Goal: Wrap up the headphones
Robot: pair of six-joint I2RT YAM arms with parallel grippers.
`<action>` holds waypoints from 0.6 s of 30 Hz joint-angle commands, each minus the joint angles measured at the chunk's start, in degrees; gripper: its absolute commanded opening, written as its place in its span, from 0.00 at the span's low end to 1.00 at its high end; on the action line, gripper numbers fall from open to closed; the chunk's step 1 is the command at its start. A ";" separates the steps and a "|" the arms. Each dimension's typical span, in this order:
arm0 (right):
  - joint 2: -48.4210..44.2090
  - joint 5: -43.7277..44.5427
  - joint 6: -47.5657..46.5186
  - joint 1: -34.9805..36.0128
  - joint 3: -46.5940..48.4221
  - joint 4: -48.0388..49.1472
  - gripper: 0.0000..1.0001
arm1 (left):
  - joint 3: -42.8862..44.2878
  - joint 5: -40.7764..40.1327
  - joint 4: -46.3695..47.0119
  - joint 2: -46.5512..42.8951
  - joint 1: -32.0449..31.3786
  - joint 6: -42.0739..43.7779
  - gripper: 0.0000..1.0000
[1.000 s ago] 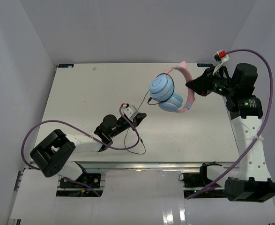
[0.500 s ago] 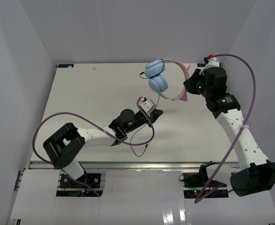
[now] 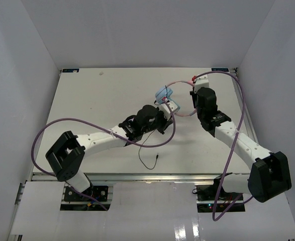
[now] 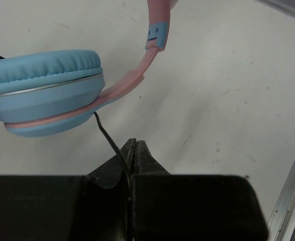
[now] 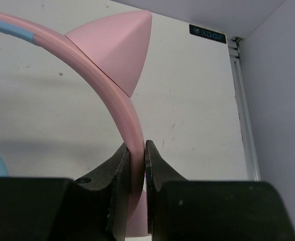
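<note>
While fast in right claw (image 5: 136,148) by pink headband (image 5: 109,93), blue-cupped headphones (image 4: 46,93), cord (image 4: 108,134) fast in left claw (image 4: 135,146).

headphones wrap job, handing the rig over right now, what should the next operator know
Left gripper: shut on the black cord, just below an earcup.
Right gripper: shut on the pink headband, holding the headphones over the table.
Done: both grasps made; a cord loop already around the earcups.
To do: wind the rest of the cord around the headphones; its plug end lies loose on the table.
</note>
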 commanded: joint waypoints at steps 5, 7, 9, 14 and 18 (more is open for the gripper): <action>-0.88 -9.55 -15.20 -0.04 0.01 2.56 0.08 | 9.64 -1.39 -24.00 -4.21 2.83 13.07 0.14; 0.12 -7.37 -15.37 0.39 -0.04 2.05 0.08 | 10.79 -1.34 -25.33 -4.76 3.25 14.14 0.15; 1.34 -6.70 -14.53 0.54 -0.41 1.94 0.08 | 12.48 -0.79 -26.48 -4.73 3.48 15.03 0.16; 3.09 -6.38 -12.91 2.35 -0.52 0.16 0.08 | 16.33 -1.56 -31.17 -3.70 3.49 17.76 0.17; 3.70 -8.49 -13.90 3.89 -1.01 -1.77 0.08 | 18.27 -7.81 -32.66 -4.49 3.61 21.59 0.18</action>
